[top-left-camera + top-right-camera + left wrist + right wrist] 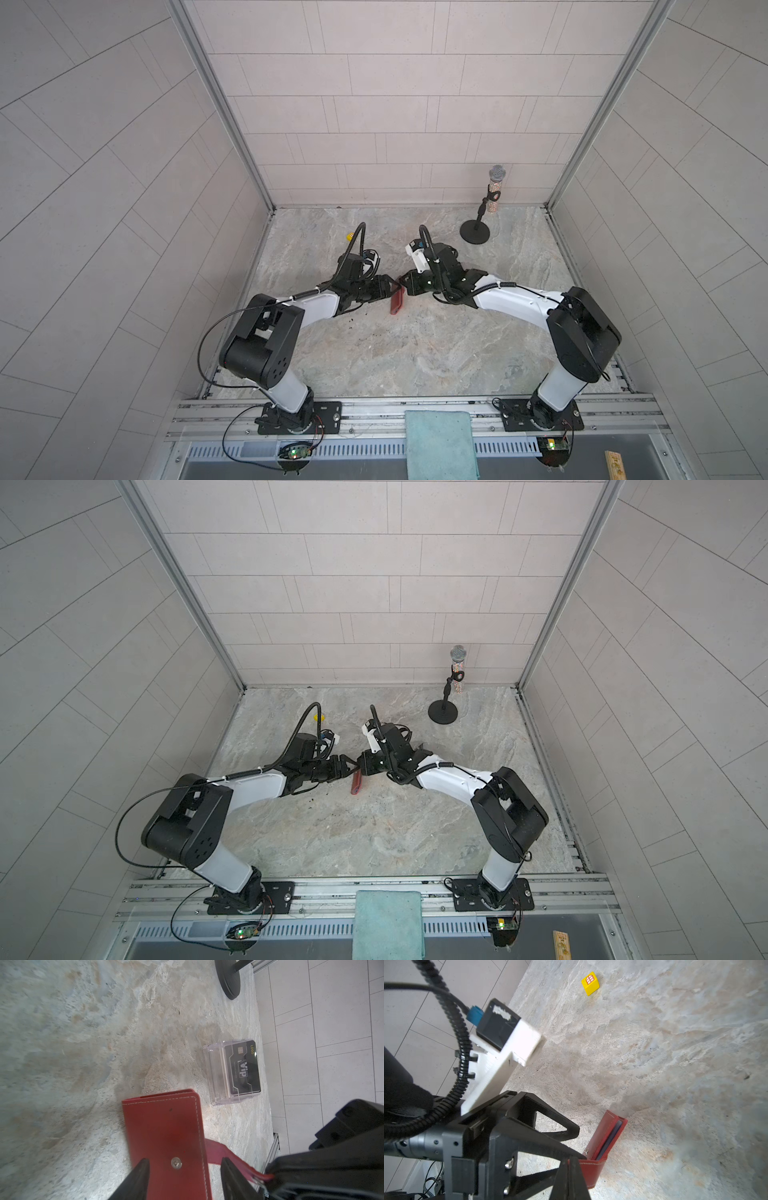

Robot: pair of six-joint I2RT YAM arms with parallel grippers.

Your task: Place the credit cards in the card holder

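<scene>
The red card holder [166, 1136] stands on its long edge on the marble table, slightly spread, showing as a thin red strip in both top views [105, 300] [356, 783]. My right gripper [572, 1160] is shut on its snap tab strap [239, 1159], which is pulled out to the side. My left gripper [185, 1172] is open right at the holder's cover, near the silver snap [176, 1163], one finger [141, 1176] over the cover, the other past its edge. Black VIP credit cards [243, 1068] stand in a clear acrylic stand [216, 1076] beyond the holder.
A microphone [495, 183] on a round black base [475, 232] stands at the back right. A small yellow block [590, 984] lies at the back left. A teal cloth [440, 444] hangs over the front rail, with a wooden block [615, 465] to its right.
</scene>
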